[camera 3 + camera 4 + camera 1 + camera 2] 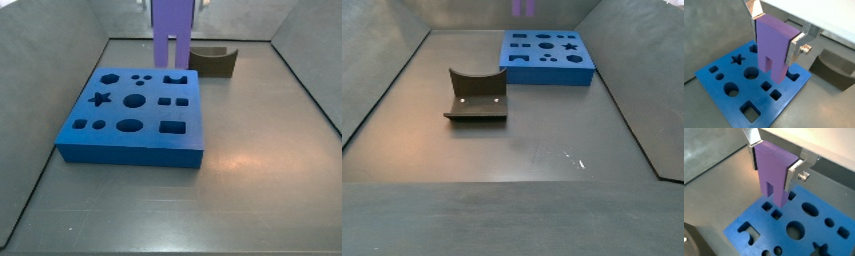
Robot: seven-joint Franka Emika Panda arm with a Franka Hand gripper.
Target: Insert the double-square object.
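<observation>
My gripper (775,36) is shut on the double-square object (773,47), a tall purple block held upright with its two square prongs pointing down. It shows the same way in a wrist view (771,175), between the silver fingers (794,175). The prongs hang above the blue board (724,107) near one of its edges, clear of its surface. Two small square holes (770,90) lie in the board just beside the prong tips. In a side view the purple block (168,35) hangs over the far edge of the blue board (134,140). Only its lower tip (524,8) shows in a side view.
A dark olive curved block (214,60) stands on the floor beyond the board and also shows in a side view (476,97) and a wrist view (834,70). Grey walls enclose the floor. The blue board (545,72) has several other shaped holes.
</observation>
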